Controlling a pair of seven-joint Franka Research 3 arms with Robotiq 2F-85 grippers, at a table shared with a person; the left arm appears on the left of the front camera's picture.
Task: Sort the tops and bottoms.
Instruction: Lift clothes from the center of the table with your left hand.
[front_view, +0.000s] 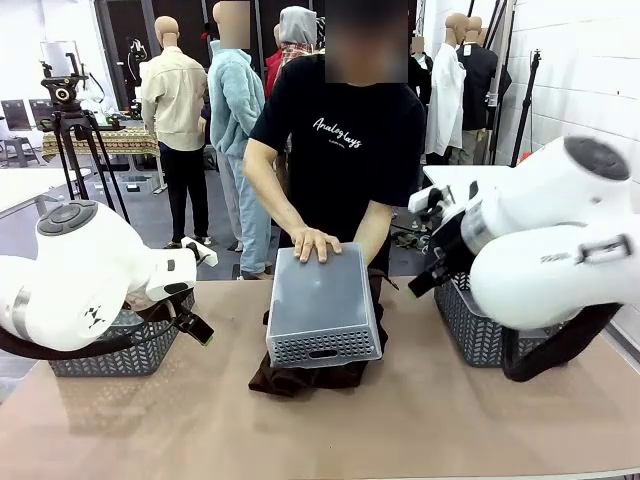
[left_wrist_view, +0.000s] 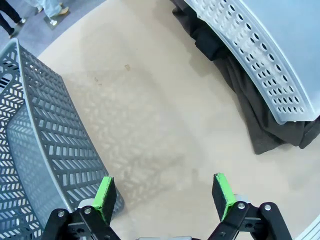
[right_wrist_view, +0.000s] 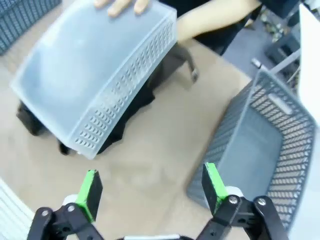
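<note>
Across the beige table (front_view: 450, 420), dark garments (front_view: 297, 381) lie centre-frame under the person's upturned basket (front_view: 320, 300), so both my wide-open, empty jaws risk snagging that basket or the hand (front_view: 315, 243) if I reach now.

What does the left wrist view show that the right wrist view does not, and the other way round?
Left wrist: open left gripper, a dark grey lattice basket beside it. Right wrist: open right gripper, a second grey lattice basket, the person's hand. Shared: the upturned pale perforated plastic bin, dark cloth garments under it, the tan table.
</note>
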